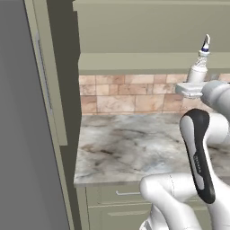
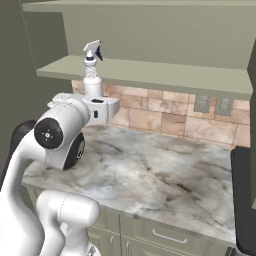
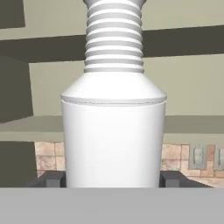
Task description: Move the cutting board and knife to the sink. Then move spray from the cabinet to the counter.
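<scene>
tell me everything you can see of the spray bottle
The spray is a slim white plastic-looking bottle with a ribbed neck and a white-and-blue trigger nozzle. It stands upright, level with the cabinet shelf edge, above the counter. The gripper has one finger on each side of its body, and its base is hidden.

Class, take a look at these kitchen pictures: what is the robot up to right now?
The arm is holding the spray up in front of the open cabinet, above the marble counter. In the hand view the gripper has one fingertip on each side of the bottle's white body, right against it, so it looks gripped. The bottle is upright, level with the shelf edge, not yet set down on the counter.
</scene>
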